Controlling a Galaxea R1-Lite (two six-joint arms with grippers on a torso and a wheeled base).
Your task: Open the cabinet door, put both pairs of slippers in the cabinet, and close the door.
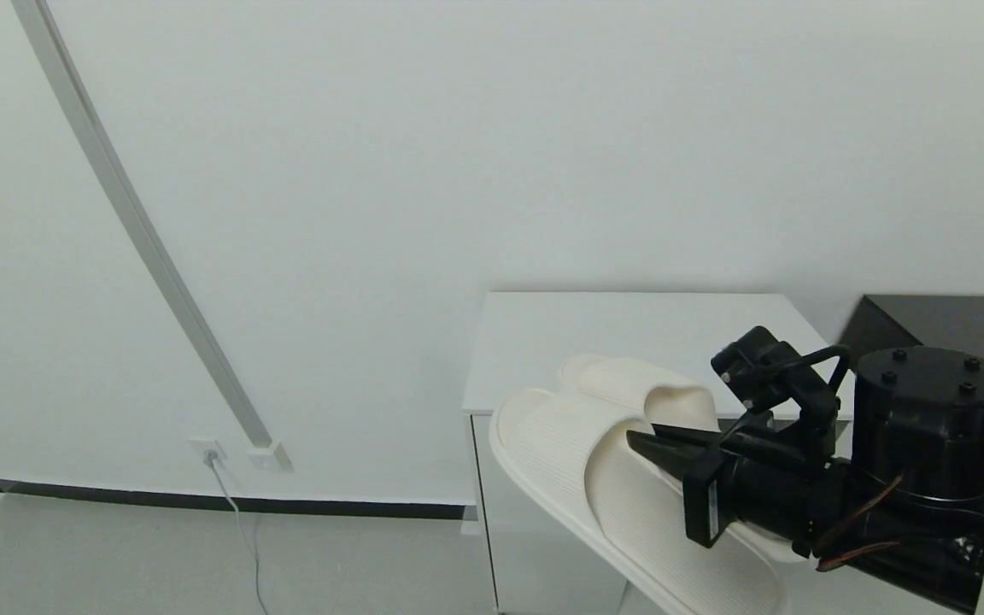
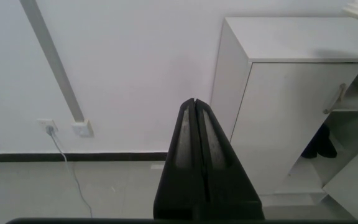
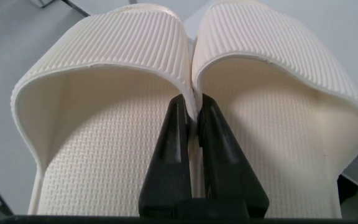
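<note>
White-walled room, grey floor (image 1: 116,547). Nearest: right gripper (image 3: 194,109) clamped tight on the pair of cream slippers (image 3: 104,143), pinching the inner edges of the two straps together. Slippers lie side by side, tilted, held in the air before the front edge of the cabinet (image 1: 629,320) top. Left gripper (image 2: 194,102) closed flat, jaws pressed together, nothing between them. Farther: white cabinet, one door (image 2: 291,124) with a handle (image 2: 339,99), shelves exposed beside it, a dark thing (image 2: 322,146) low inside, too dim to identify. Behind: wall socket (image 1: 206,448) with cable (image 1: 240,521), slanted grey strip (image 1: 116,188) up the wall.
</note>
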